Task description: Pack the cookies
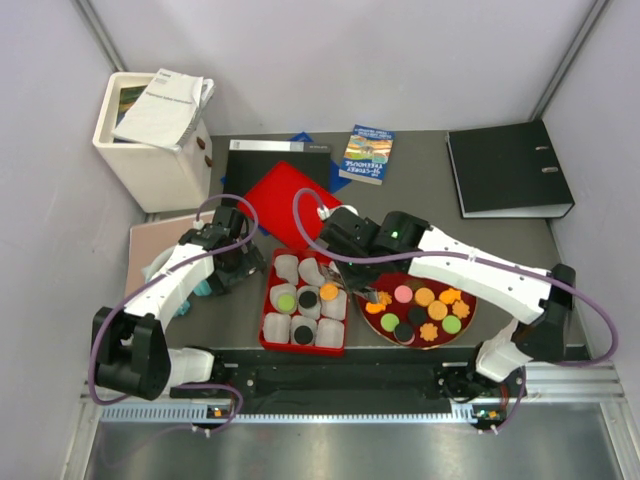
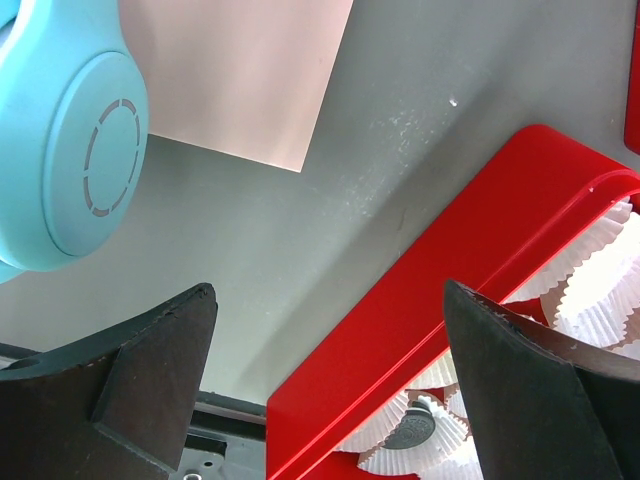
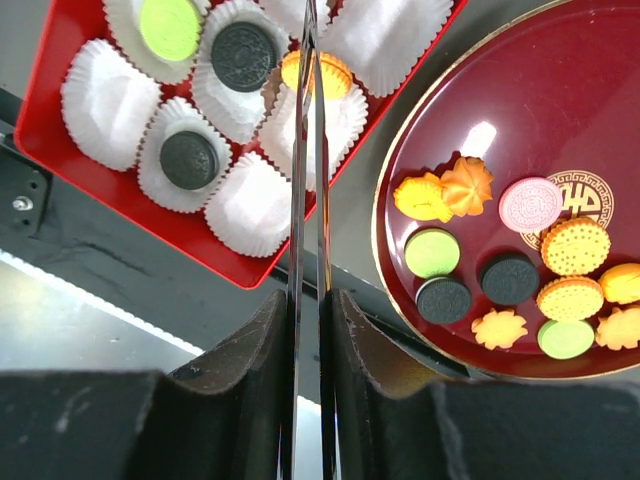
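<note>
Over to the right arm (image 1: pixel 470 270) first: slung long and low from its base, folded at the elbow, reaching leftward across the table. At its end, the right gripper (image 3: pixel 309 297), clamped onto a pair of metal tweezers (image 3: pixel 296 220), blades squeezed nearly together. Straight ahead of those fingers, at the tweezer tips, an orange cookie (image 3: pixel 318 75) sitting in a white paper liner (image 3: pixel 245 205) inside the red tray (image 3: pixel 40 120). Ahead and to the left of the pincer, three more in liners: one green, two black. Off to its right, the rest of the cookies (image 3: pixel 432 252) on a dark red plate (image 3: pixel 600 60): orange, green, black, pink, some flower-shaped. On that plate, a gold emblem (image 3: pixel 592 183), ornamental, not readable as words.

Now the left arm (image 1: pixel 175 280): tucked in, bent back on itself, wrist pointed at the table. At its tip, the left gripper (image 2: pixel 328 292), spread wide, nothing between the fingers, hanging over bare grey table (image 2: pixel 400 120). To its right, the tray wall. Ahead and to the left, a light-blue round casing (image 2: pixel 70 150) and a pink sheet (image 2: pixel 240 70).

Far beyond both pincers, a book (image 1: pixel 365 153) with a blue cover, print too small to read. Same story for the booklet (image 1: pixel 165 108) on the white box (image 1: pixel 150 165).
</note>
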